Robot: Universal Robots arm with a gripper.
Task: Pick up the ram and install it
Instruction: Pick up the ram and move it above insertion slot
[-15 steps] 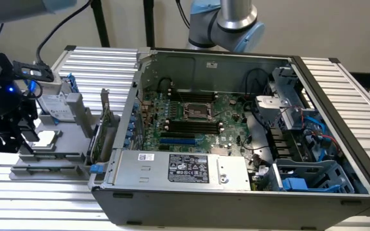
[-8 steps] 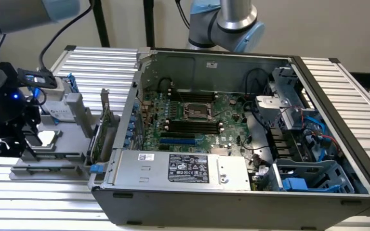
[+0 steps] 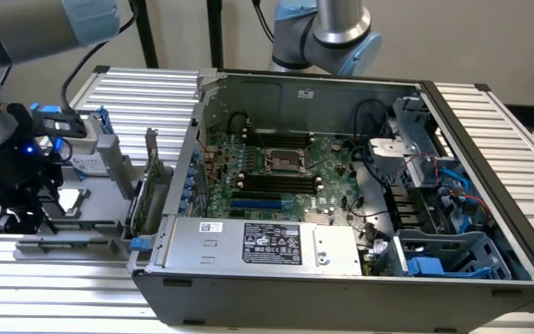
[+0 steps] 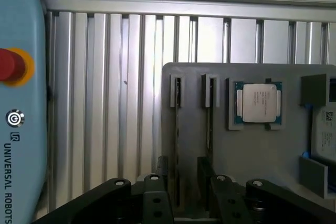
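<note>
Between the spread fingers of the gripper stands the ram, edge-up in a slot of the grey tray. Just beyond one finger runs a second slot; farther off lies a processor, then the slatted table.

The ribbed silver aluminium table is smooth with a dull sheen. The flat grey plastic tray on it is matt. The square processor with a metal lid looks brushed, faintly shiny. The black gripper is matt. The grey sheet-metal computer case looks dull, bare.
</note>
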